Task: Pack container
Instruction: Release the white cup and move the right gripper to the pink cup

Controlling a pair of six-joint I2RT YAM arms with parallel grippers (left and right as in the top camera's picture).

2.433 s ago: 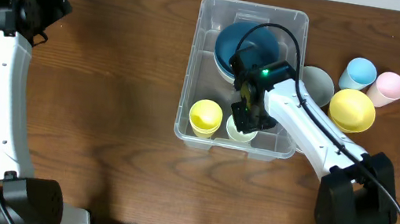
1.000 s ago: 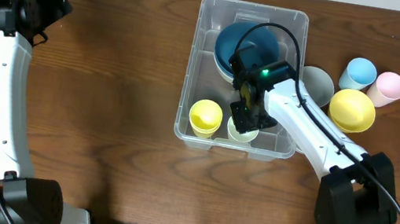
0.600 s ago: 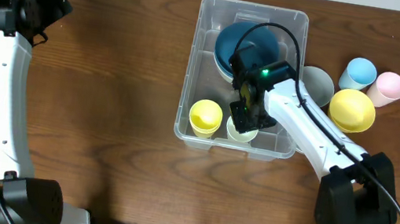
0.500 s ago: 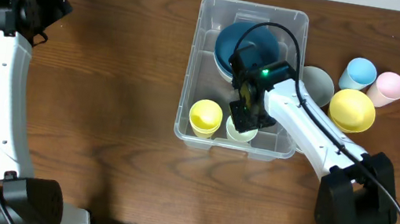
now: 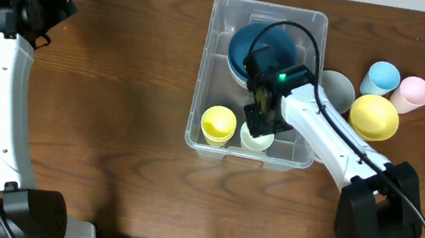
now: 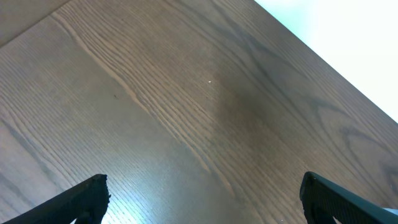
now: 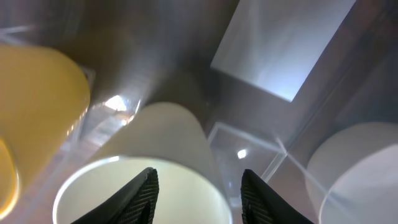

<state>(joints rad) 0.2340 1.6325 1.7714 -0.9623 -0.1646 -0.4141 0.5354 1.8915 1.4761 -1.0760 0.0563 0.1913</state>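
1. The right gripper [image 7: 198, 177] hangs inside the container [image 5: 200, 75], near the middle of its 6 o'clock end, directly over a pale cream cup [image 7: 168, 143]. Its jaws stand partly apart. One finger sits over the cup's mouth and the other outside its wall, with nothing visibly pinched, so I judge the cup released and standing on the floor of the bin.
2. Just beside that cup, at 9 o'clock from it, a yellow cup [image 5: 218, 123] stands upright in the 7 o'clock corner.
3. At 12 o'clock from the gripper, a dark teal bowl [image 5: 245, 44] fills the far end of the container. The bin's long axis runs 12 to 6.
4. The coming move likely turns on what lies outside. A grey bowl [image 5: 339, 89] touches the bin's right wall at about 2 o'clock from the gripper, with a yellow bowl [image 5: 374, 116] just beyond it. A blue cup [image 5: 384, 75] and a pink cup [image 5: 413, 92] stand farthest out. All four lie on the right arm's side, so that arm is the nearer one. It would have to lift clear of the rim before swinging towards 2 o'clock.
5. Well apart at 9 to 10 o'clock, the left gripper [image 6: 202, 185] hovers wide open over the bare wooden table [image 5: 111, 121], holding nothing.
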